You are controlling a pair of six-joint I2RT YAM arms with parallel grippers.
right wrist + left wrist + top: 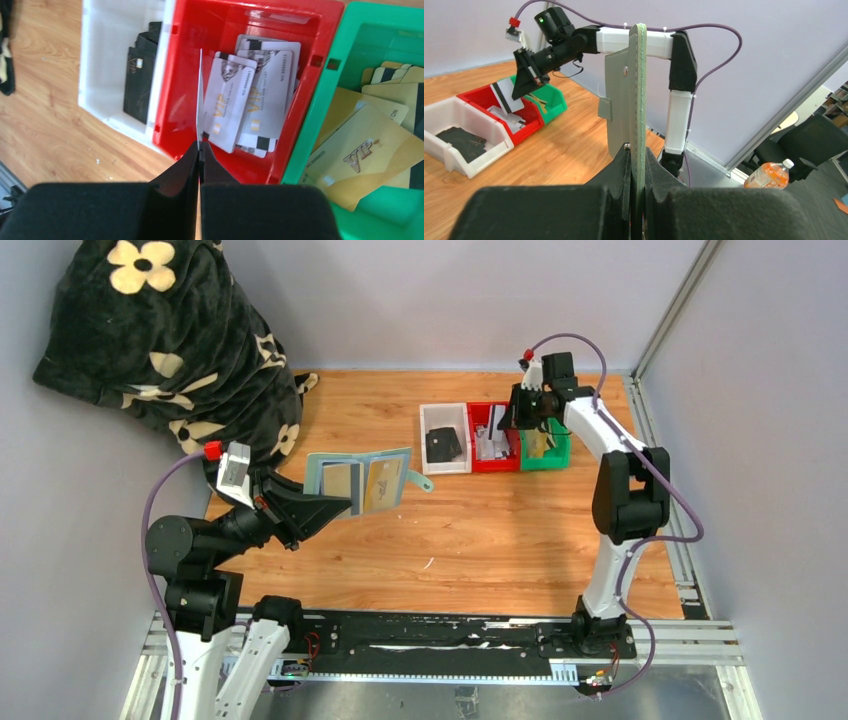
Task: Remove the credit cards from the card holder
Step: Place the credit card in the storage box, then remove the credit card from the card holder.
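Lab: panel-walled cell (450,300), office chair (824,131) beyond

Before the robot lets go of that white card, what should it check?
1. Right pincer shut on the white card: ok.
2. White card above the red bin, where other white cards lie: ok.
3. Left pincer shut on the card holder, holding it up open: ok.
4. Card holder emptied: not ok, a gold card shows in a pocket.
5. Gap between the held card and the bin's floor: cannot tell.
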